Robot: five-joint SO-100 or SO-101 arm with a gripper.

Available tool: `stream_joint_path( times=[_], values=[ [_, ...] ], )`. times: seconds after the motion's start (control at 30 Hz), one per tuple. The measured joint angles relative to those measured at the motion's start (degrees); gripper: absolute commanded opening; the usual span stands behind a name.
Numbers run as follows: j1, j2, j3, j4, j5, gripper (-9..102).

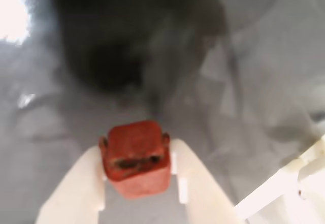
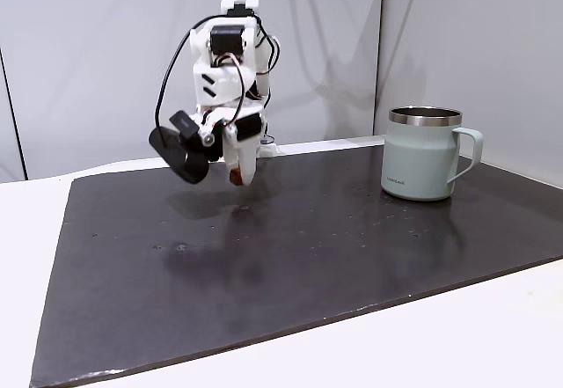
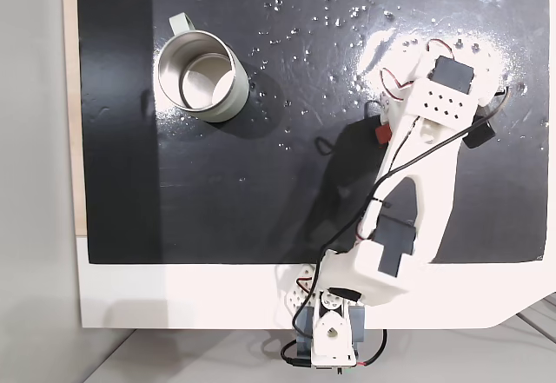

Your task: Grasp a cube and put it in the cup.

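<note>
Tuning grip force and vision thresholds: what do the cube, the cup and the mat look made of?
Cube: matte reddish-brown, rounded edges, a dark pitted scar on one face; looks like painted wood or dense foam, can't tell which. It sits between the hand fingers.
Cup: pale green matte coating outside, bare steel rim and interior; likely coated stainless.
Mat: dark, smooth, semi-gloss with glare patches; probably rubber or plastic sheet.

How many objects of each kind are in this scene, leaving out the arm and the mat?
Cube, reddish-brown, held between the gripper fingers above the dark mat: 1
Cup, pale green mug with steel rim, standing upright and apart from the arm: 1
Total: 2
</note>
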Motion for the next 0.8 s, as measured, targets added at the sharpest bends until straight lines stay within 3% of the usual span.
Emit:
stream_joint_path(
  times=[0.27,0.8],
  values=[
    [-3.16,8.79,-7.65,8.26,4.13,5],
    [-5.71,22.59,-12.57,9.76,7.03,4]
  ],
)
